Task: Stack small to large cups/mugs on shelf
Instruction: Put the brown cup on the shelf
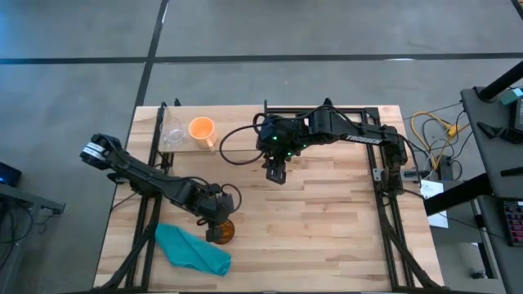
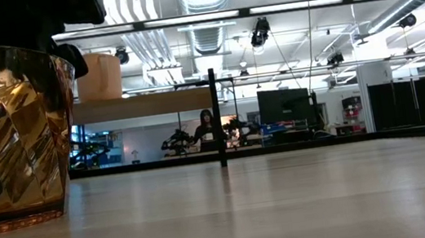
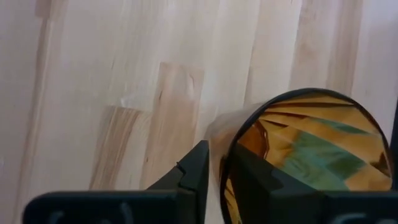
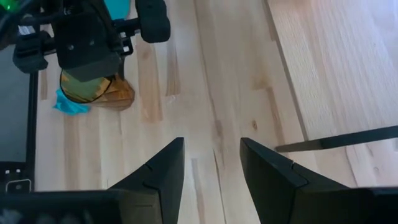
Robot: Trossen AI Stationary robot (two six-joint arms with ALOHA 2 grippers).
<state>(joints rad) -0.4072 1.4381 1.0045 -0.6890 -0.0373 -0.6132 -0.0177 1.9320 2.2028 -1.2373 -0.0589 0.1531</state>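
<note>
Left gripper (image 1: 219,222) closed its fingers (image 3: 194,171) over the rim of the brown tumbler (image 1: 222,232), one inside, one outside; tumbler stood on the table (image 1: 327,220), beside the teal cloth (image 1: 192,249). Clear cup (image 1: 172,135) and orange mug (image 1: 202,129) sat well beyond those fingers, on the shelf (image 1: 237,122). Right gripper (image 1: 275,173) hung mid-table, fingers (image 4: 161,165) spread, gripping nothing.

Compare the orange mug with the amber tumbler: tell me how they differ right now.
The orange mug stands on the shelf beside the clear cup; the amber tumbler stands on the table by the teal cloth. The mug is opaque, the tumbler translucent and faceted. The mug stands free; the left gripper pinches the tumbler's rim. Both are upright.
</note>
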